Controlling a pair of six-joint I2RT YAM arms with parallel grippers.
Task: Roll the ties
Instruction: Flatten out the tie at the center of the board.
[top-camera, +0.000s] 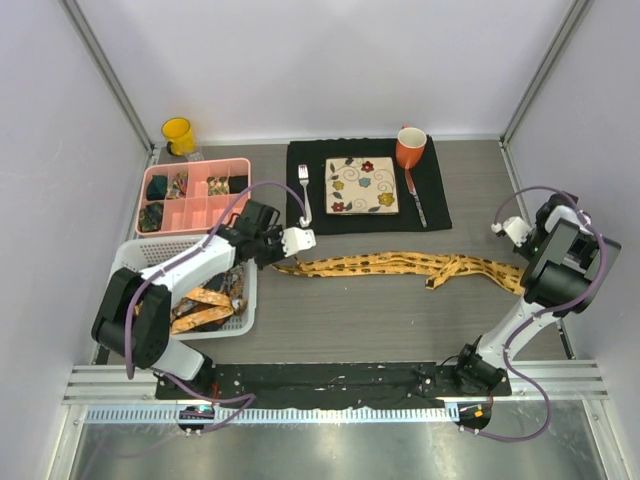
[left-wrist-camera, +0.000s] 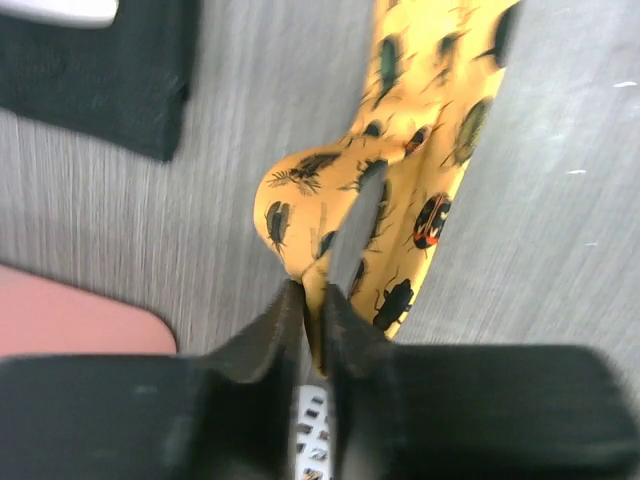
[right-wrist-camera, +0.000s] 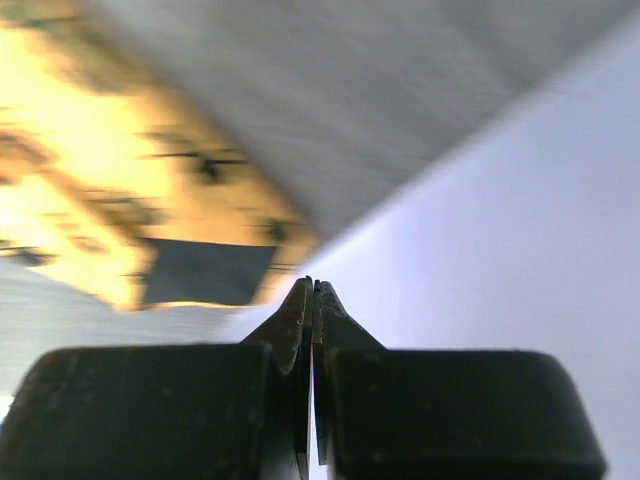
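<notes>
Yellow beetle-print tie (top-camera: 400, 266) stretched across table (top-camera: 350, 325) — orange ties (top-camera: 200, 302) heaped in basket (top-camera: 135, 252).

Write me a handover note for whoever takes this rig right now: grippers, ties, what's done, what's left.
Left gripper: jaws shut on the yellow tie at its end nearest the basket, where the fabric is folded over.
Right gripper: jaws shut, empty, near the tie's other end.
The tie lies stretched along the table; more ties sit in the white basket.
Done: one tie laid out, end gripped. The pink tray contents are too small to tell.
Left: roll this tie, then the basket's.
</notes>
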